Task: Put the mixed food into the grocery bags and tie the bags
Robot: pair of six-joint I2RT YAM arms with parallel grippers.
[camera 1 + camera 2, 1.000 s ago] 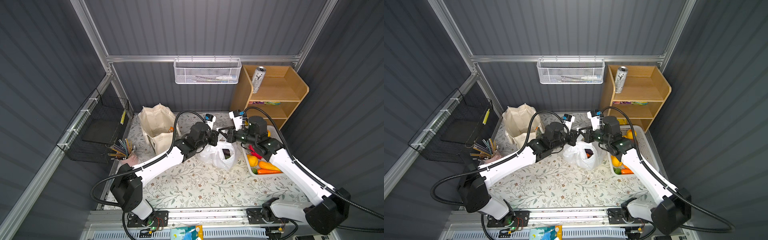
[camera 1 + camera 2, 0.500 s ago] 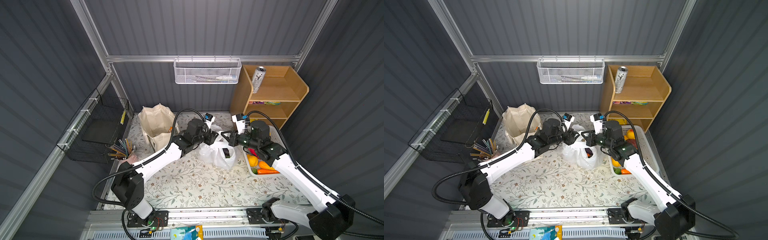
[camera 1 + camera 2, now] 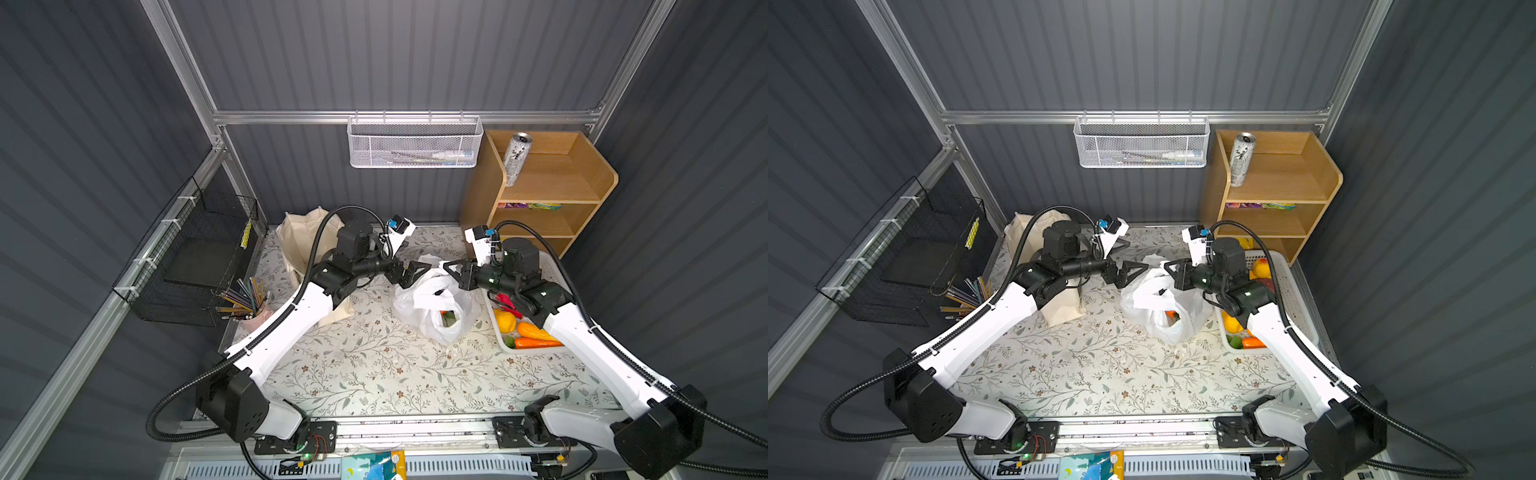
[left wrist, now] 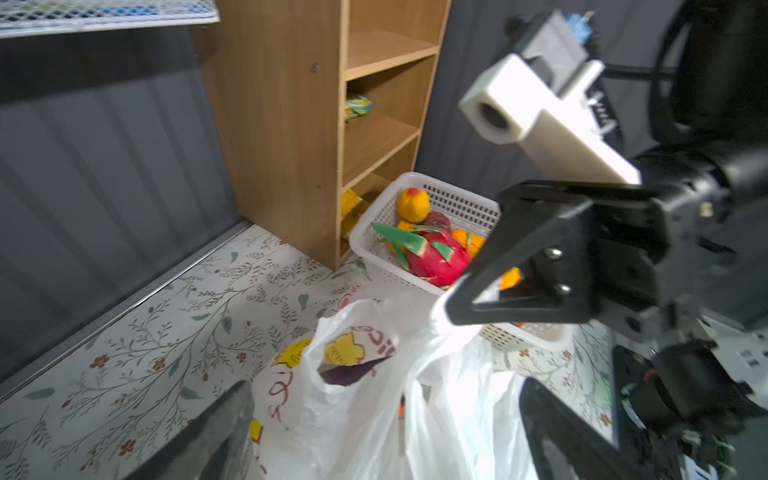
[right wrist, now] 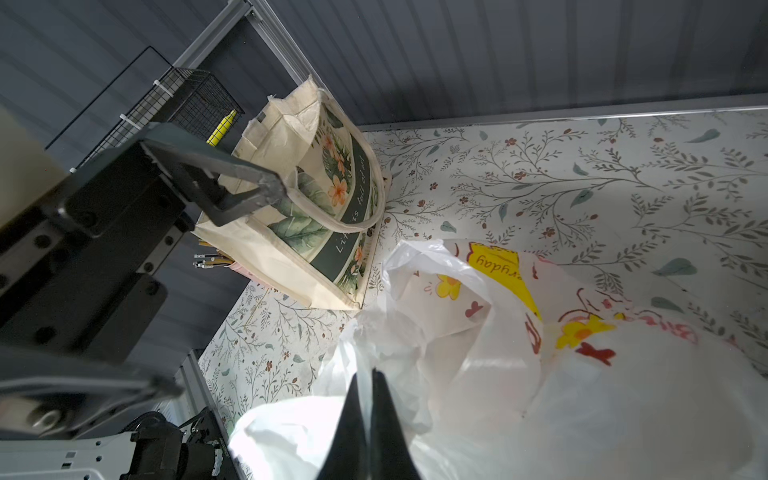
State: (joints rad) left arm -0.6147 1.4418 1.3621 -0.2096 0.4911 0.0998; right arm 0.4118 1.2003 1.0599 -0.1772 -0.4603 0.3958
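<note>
The thin white plastic grocery bag (image 3: 432, 303) (image 3: 1163, 307) with yellow and pink prints sits mid-table, a purple eggplant (image 4: 349, 372) and something orange inside it. My right gripper (image 5: 365, 372) (image 3: 451, 268) is shut on a twisted piece of the bag's top. My left gripper (image 4: 385, 386) (image 3: 419, 268) hangs open just left of it, with nothing between its jaws. The cream canvas tote (image 3: 299, 245) (image 5: 316, 216) stands at the back left. A dragon fruit (image 4: 436, 257), yellow fruit (image 3: 504, 321) and carrots (image 3: 536, 343) lie in the white basket (image 4: 457, 203).
A wooden shelf (image 3: 552, 183) at the back right carries a silver can (image 3: 515, 162) and snack packets (image 3: 528, 205). A white mesh basket (image 3: 415, 143) hangs on the back wall. A black wire basket (image 3: 199, 257) and a pencil cup (image 3: 253, 299) are at the left.
My left gripper has opened, let go of the bag's top and drawn back to the left. My right gripper, still shut on the bag, has shifted slightly right.
</note>
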